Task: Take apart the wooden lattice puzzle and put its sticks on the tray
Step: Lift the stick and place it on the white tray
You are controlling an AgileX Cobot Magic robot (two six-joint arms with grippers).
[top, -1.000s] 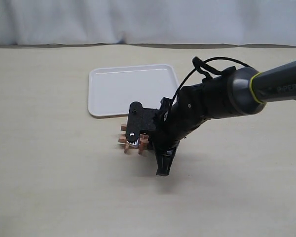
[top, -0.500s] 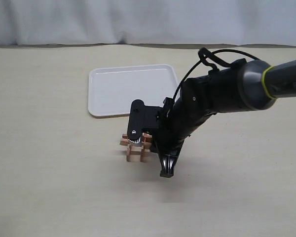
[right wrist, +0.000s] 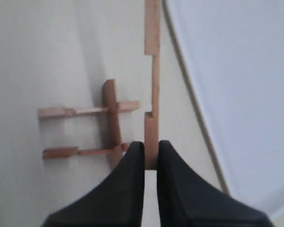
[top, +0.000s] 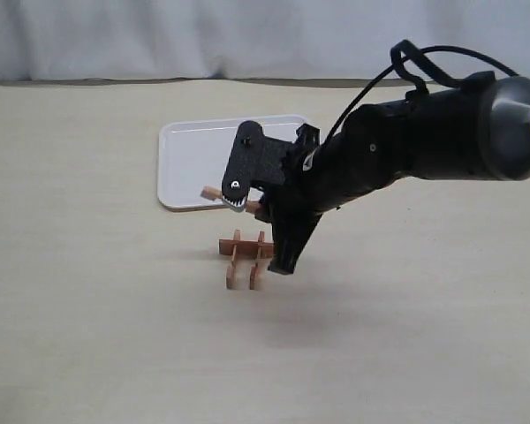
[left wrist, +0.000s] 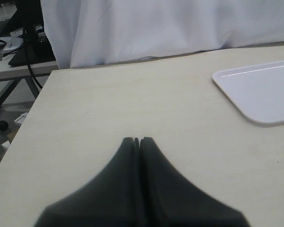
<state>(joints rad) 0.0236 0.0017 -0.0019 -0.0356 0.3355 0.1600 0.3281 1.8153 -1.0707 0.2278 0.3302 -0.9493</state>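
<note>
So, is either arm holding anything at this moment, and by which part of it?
Yes: the right arm's jaws pinch one short reddish-brown notched wooden stick by its end. The left arm's jaws are shut on nothing.

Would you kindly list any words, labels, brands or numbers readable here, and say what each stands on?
None is readable: no lettering shows on the tray, the held stick, the remaining puzzle, or the right arm.
</note>
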